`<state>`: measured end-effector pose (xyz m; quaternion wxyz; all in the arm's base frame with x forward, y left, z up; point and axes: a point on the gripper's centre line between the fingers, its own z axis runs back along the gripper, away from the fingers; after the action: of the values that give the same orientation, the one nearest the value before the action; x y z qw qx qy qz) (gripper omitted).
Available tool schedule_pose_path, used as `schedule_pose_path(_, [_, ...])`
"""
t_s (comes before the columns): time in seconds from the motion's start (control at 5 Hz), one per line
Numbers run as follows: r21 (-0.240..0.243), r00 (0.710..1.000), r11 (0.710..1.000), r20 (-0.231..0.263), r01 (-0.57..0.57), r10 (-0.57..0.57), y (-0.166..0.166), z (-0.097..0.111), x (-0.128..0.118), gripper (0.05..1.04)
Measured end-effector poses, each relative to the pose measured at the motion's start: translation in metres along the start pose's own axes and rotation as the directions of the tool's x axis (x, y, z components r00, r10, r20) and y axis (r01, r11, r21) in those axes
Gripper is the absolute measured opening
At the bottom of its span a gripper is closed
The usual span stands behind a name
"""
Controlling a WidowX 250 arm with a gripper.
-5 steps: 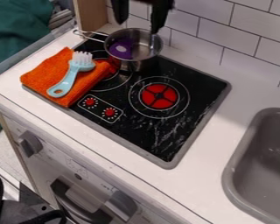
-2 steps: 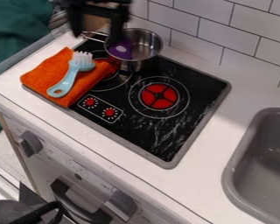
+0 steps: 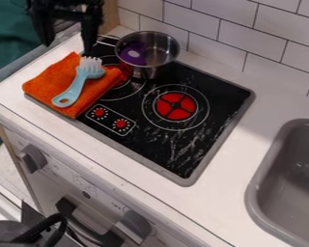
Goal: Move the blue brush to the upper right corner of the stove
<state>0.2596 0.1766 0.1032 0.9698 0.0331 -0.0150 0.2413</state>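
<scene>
My gripper (image 3: 68,44) hangs at the upper left, above the back edge of the orange cloth, its two fingers spread apart with nothing between them. Below it the light blue brush (image 3: 77,86) lies on the folded orange cloth (image 3: 46,83), white bristles toward the back and the holed handle end toward the front. The brush and the gripper are apart. The cloth covers the left part of the black stove (image 3: 202,87), whose red burner stands out near the middle.
A metal pot (image 3: 162,54) with a purple object (image 3: 133,54) inside sits at the stove's back left, its handle pointing left. A grey sink (image 3: 255,193) is at the right. Behind the counter (image 3: 263,103) rises a white tiled wall (image 3: 254,29).
My gripper has moved left, from above the pot to above the back of the cloth, and somewhat lower. The brush, cloth and pot have stayed in place.
</scene>
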Motion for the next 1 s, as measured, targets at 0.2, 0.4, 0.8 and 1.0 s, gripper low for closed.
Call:
schedule_pose_path(0.2, [-0.023,0.999,0.999,-0.018,-0.028,0.028,0.002,-0.007,-0.001,1.001])
schedule_pose_path(0.4, [-0.050,0.999,0.998,-0.032,-0.036,0.034,-0.002,-0.014,-0.002,1.001])
schedule_pose_path(0.8, [-0.075,0.997,0.996,-0.063,-0.038,0.033,-0.010,-0.024,-0.009,1.001])
schedule_pose_path(1.0, [-0.079,0.996,0.996,-0.082,-0.037,0.031,-0.015,-0.032,-0.011,1.001])
